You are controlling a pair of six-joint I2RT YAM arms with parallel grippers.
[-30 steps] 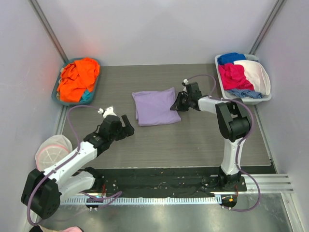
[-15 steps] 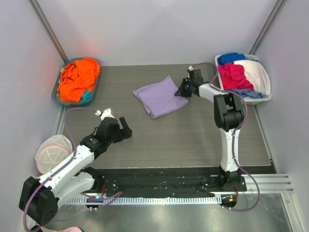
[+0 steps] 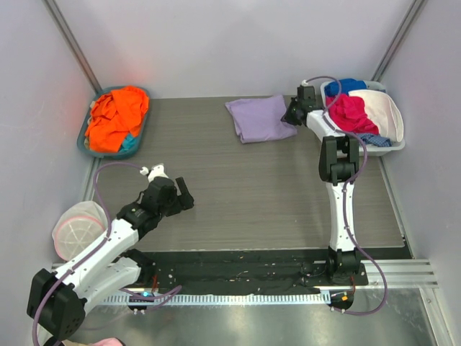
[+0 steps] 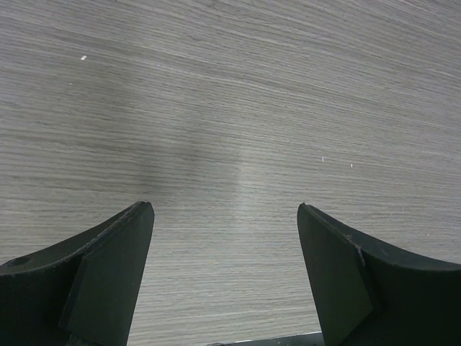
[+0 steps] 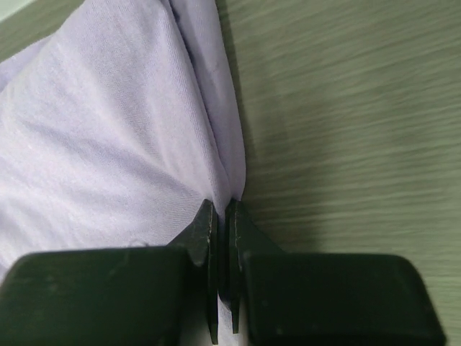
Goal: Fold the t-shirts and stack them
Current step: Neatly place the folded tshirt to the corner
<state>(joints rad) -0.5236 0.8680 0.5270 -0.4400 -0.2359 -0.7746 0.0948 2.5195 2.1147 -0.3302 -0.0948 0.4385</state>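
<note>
A folded lavender t-shirt (image 3: 261, 118) lies at the back of the table, towards the right. My right gripper (image 3: 293, 114) is shut on its right edge; in the right wrist view the cloth (image 5: 122, 137) is pinched between the closed fingertips (image 5: 222, 210). An orange t-shirt (image 3: 115, 117) with a bit of teal cloth (image 3: 130, 143) under it fills a basket at the back left. My left gripper (image 3: 182, 193) hangs open over bare table at the front left, and nothing is between its fingers (image 4: 115, 267).
A grey-blue basket (image 3: 83, 132) holds the orange and teal cloth at back left. A white bin (image 3: 386, 148) at back right holds blue, pink and white garments. A round white pouch with a pink rim (image 3: 77, 225) sits off the table's left edge. Grey walls enclose the table.
My right gripper has dragged the folded lavender t-shirt from the table's middle to the back right, beside the white bin. My left arm has drawn back slightly towards the front left.
</note>
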